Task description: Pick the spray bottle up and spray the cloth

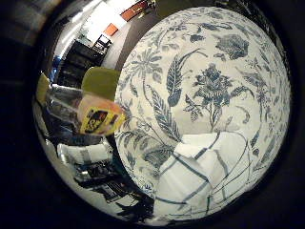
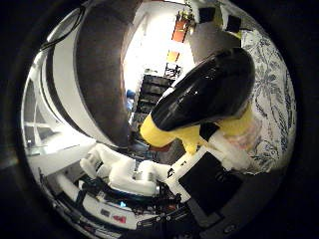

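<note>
The spray bottle is close to my palm. The thumb side view shows its black trigger head (image 2: 204, 90) on a yellow collar. The little finger side view shows its clear body with a yellow label (image 1: 97, 116). My right hand (image 2: 130, 177) has white and black fingers curled by the bottle, and they also show beside the bottle's body (image 1: 84, 155). The cloth (image 1: 205, 170), white with dark stripes, lies crumpled on the flower-patterned tablecloth (image 1: 205, 76), a little away from the bottle.
The round table with the blue and white flower-patterned tablecloth fills much of the little finger side view, and its edge shows in the thumb side view (image 2: 277, 95). Dark shelves (image 2: 155, 90) and room furniture stand beyond the table.
</note>
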{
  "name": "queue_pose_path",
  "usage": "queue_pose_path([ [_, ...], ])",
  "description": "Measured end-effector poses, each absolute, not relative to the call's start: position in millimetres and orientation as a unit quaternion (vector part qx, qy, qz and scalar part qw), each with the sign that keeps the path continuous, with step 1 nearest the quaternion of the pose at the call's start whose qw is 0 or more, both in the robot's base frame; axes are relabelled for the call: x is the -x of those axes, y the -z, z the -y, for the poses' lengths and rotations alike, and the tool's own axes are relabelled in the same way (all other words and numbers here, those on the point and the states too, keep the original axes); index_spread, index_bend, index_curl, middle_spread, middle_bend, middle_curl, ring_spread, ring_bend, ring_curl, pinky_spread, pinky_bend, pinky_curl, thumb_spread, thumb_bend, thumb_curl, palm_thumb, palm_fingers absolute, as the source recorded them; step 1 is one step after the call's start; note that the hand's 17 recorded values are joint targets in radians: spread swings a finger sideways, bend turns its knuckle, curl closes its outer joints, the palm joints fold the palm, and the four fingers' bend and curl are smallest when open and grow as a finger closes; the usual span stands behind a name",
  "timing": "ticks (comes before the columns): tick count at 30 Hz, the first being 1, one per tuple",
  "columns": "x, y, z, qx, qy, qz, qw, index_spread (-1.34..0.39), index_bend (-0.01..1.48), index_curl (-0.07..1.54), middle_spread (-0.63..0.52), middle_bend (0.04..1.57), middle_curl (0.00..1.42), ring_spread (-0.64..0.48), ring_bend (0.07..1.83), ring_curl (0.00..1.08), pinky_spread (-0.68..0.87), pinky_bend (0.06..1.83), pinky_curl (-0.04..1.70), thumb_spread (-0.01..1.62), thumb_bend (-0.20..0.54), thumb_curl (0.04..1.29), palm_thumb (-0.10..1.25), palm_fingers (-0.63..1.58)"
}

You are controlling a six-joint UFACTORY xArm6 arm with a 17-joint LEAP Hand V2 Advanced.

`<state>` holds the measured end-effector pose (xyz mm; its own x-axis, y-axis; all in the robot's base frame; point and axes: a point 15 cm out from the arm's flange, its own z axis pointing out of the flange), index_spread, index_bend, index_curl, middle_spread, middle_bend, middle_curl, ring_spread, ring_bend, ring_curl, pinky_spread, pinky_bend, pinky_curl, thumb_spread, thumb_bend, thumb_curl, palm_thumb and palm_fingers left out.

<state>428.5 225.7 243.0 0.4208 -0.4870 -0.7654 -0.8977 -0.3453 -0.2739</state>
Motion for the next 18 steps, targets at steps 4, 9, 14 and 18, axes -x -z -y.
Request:
queue_pose_path([
  [4, -427.0, -234.5, -222.0, 0.771, -0.293, -0.454, 0.337, -0.34, 0.19, 0.41, -0.13, 0.48, 0.43, -0.15, 0.70, 0.36, 0.20, 0.49, 0.46, 0.99, -0.025, 0.40, 0.74, 0.34],
  [9, -432.0, -237.0, -219.7, 0.770, -0.289, -0.456, 0.340, -0.34, 0.18, 0.41, -0.13, 0.47, 0.43, -0.15, 0.68, 0.36, 0.20, 0.50, 0.44, 0.99, -0.025, 0.39, 0.74, 0.34],
  [14, -438.2, -243.9, -218.6, 0.770, -0.283, -0.455, 0.345, -0.33, 0.18, 0.40, -0.13, 0.46, 0.44, -0.15, 0.68, 0.36, 0.19, 0.51, 0.41, 0.99, -0.026, 0.39, 0.74, 0.35],
  [18, -441.1, -247.5, -217.4, 0.768, -0.282, -0.459, 0.347, -0.33, 0.18, 0.40, -0.13, 0.46, 0.44, -0.15, 0.67, 0.36, 0.19, 0.51, 0.39, 1.00, -0.025, 0.38, 0.74, 0.35],
])
